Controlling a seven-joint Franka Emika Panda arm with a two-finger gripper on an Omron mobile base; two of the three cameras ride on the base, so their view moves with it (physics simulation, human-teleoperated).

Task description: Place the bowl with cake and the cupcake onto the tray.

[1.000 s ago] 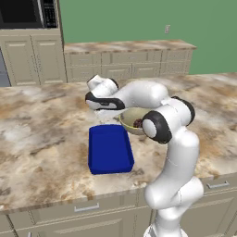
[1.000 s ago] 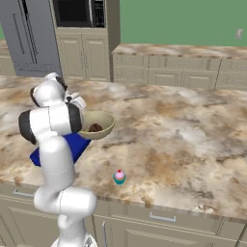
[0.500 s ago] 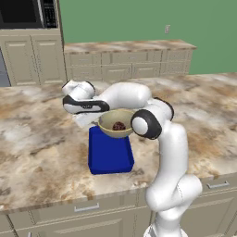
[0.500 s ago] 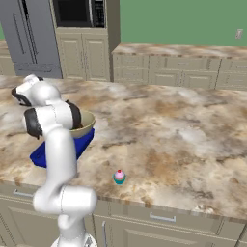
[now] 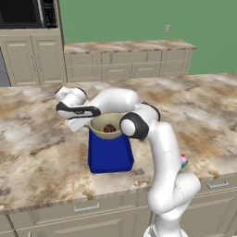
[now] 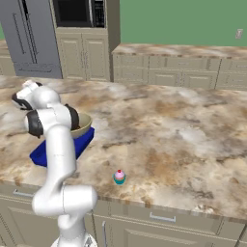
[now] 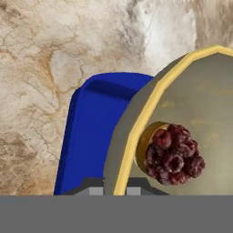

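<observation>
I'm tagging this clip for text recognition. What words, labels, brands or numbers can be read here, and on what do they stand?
None can be read.
The microwave has a control panel whose marks are too blurred to read.
The bowl with cake, the tray, the cupcake and the gripper bear no lettering.

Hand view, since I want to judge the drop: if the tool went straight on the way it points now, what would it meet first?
Probably the tray: the tool, shut on the bowl's rim, looks down along it onto the blue floor. The depth between them is unclear.
</observation>
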